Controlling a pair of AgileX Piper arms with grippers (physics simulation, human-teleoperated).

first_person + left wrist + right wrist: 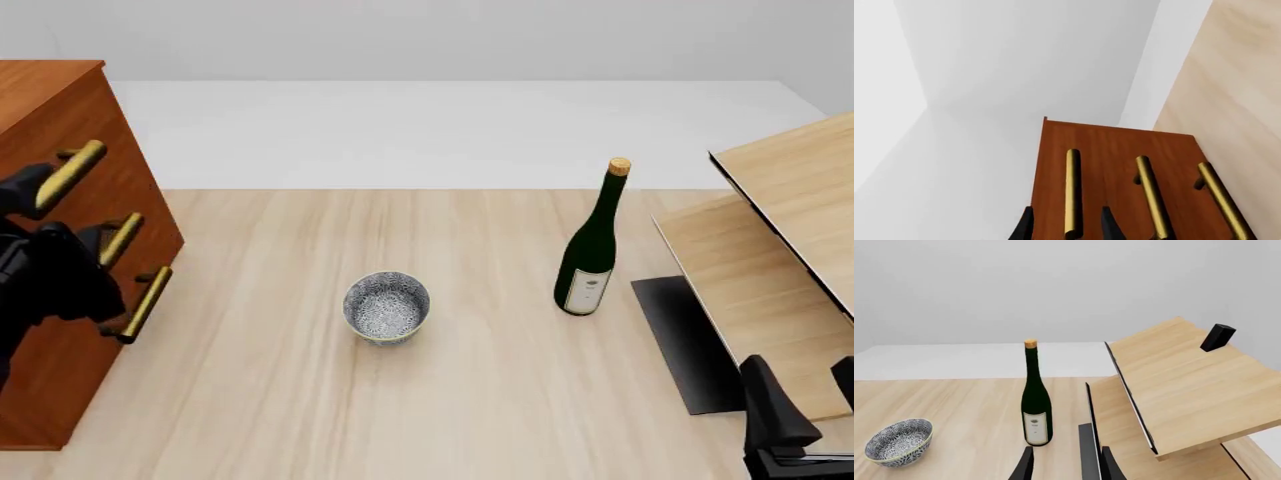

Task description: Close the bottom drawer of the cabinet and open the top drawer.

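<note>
The cabinet (40, 90) stands at the table's left edge, and all three drawer fronts look flush. Brass bar handles mark the top drawer (94, 120) and the bottom drawer (80, 360). My left gripper (38, 195) is at the top drawer's handle (70, 175). In the left wrist view this gripper (1067, 226) is open, one finger on each side of that handle (1072, 192); whether the fingers touch it I cannot tell. The bottom drawer's handle (1221, 200) lies two bars away. My right gripper (801, 368) (1067, 465) hangs open and empty at the near right.
A dark green wine bottle (589, 250) (1035, 405) stands right of centre. A patterned bowl (387, 307) (899, 440) sits mid-table. Slanted pale wood boards (787, 230) (1187, 385) on a black base (681, 340) fill the right side, close to the right gripper.
</note>
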